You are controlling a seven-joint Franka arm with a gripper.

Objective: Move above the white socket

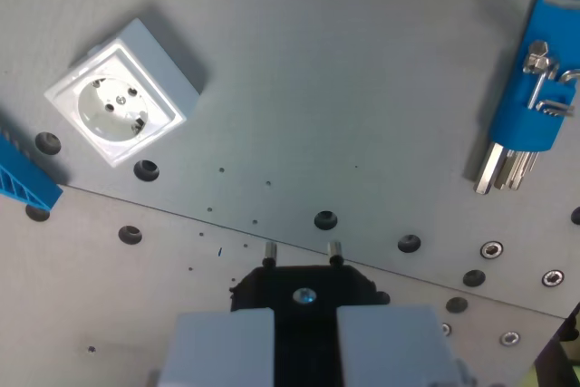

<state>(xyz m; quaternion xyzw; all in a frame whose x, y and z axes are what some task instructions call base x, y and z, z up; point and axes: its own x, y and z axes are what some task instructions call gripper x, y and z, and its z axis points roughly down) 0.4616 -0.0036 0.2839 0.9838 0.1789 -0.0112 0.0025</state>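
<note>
White plastic socket (116,101) sits at ten o'clock on the grey surface (344,88).
Rigid, light, smooth-sided; it looks fixed down, so hover, don't grasp. The fingers (222,346) hold a black plug (305,292), apparently pinched narrow.

A grey metal table (362,61) filled the view, drilled with round holes (325,219) and crossed by a seam.

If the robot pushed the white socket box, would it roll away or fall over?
Probably neither. The white socket looks like a squat, square box lying flat on the grey plate, so it should slide rather than roll or tip. Its hard-looking plastic seems stiff, not floppy.
</note>
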